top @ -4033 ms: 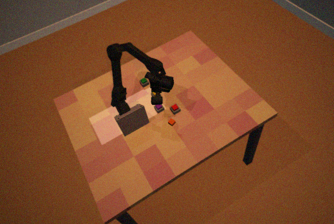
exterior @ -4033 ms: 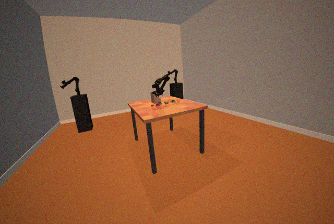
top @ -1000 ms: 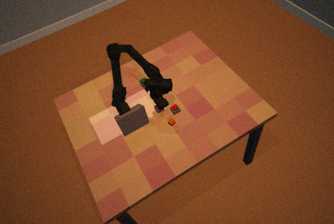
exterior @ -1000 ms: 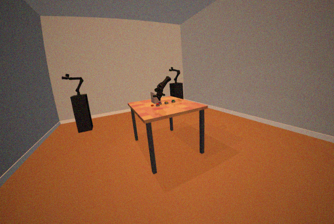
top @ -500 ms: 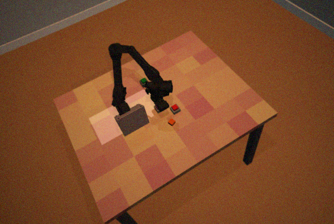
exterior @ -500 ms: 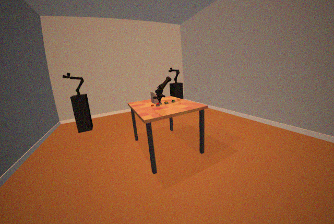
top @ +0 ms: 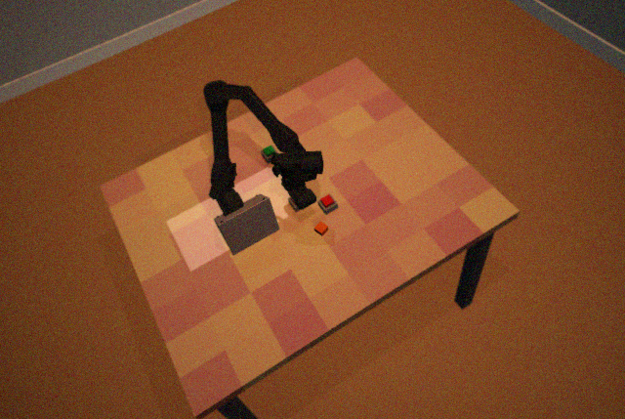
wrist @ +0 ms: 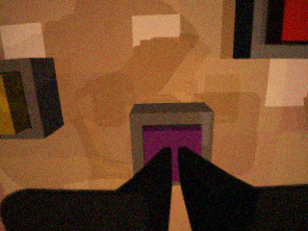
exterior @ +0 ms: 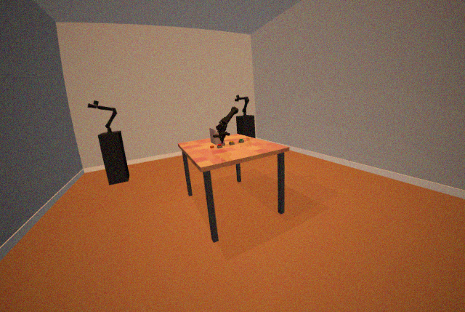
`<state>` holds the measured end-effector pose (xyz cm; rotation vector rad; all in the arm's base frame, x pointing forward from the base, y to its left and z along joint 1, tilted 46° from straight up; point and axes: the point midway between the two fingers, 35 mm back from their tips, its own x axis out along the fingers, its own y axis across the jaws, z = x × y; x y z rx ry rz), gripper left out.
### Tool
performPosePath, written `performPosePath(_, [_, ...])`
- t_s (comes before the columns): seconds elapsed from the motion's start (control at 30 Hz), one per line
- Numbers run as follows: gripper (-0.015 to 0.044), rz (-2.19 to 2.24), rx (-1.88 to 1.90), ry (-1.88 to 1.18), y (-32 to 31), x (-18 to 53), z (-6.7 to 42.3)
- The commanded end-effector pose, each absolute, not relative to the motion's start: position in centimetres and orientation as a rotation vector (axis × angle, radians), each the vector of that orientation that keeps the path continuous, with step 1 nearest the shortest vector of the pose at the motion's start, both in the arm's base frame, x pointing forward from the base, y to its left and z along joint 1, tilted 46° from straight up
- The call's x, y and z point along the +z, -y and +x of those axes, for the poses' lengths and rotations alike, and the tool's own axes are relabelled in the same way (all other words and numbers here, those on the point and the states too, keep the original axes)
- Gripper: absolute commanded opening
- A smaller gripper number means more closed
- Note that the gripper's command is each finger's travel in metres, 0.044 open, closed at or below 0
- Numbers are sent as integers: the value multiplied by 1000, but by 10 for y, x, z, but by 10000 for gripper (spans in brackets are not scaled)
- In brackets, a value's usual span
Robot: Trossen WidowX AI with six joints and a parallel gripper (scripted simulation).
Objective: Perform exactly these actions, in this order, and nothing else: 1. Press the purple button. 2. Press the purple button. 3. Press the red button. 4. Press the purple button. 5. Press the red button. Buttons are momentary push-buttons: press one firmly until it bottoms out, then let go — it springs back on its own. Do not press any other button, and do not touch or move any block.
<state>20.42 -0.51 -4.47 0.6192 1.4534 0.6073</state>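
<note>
The purple button (wrist: 190,139) sits in a grey housing right under my gripper (wrist: 173,150) (top: 302,201). The gripper is shut and empty, and its joined fingertips overlap the near part of the purple cap in the wrist view. I cannot tell whether the tips touch the cap. In the top view the gripper hides the purple button. The red button (top: 326,200) (wrist: 295,20) stands in its grey housing just to the right of the gripper.
A yellow button (wrist: 7,104) is close on the left in the wrist view. A green button (top: 269,150) lies behind the arm. A small orange block (top: 320,228) lies in front of the red button. A grey box (top: 248,225) stands at the arm's base.
</note>
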Motion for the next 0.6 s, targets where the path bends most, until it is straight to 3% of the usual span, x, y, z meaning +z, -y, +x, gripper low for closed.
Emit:
performPosePath(0.0, [20, 628, 607, -1457, 4, -45, 203])
performPosePath(0.57, [20, 626, 604, -1459, 72, 21, 201])
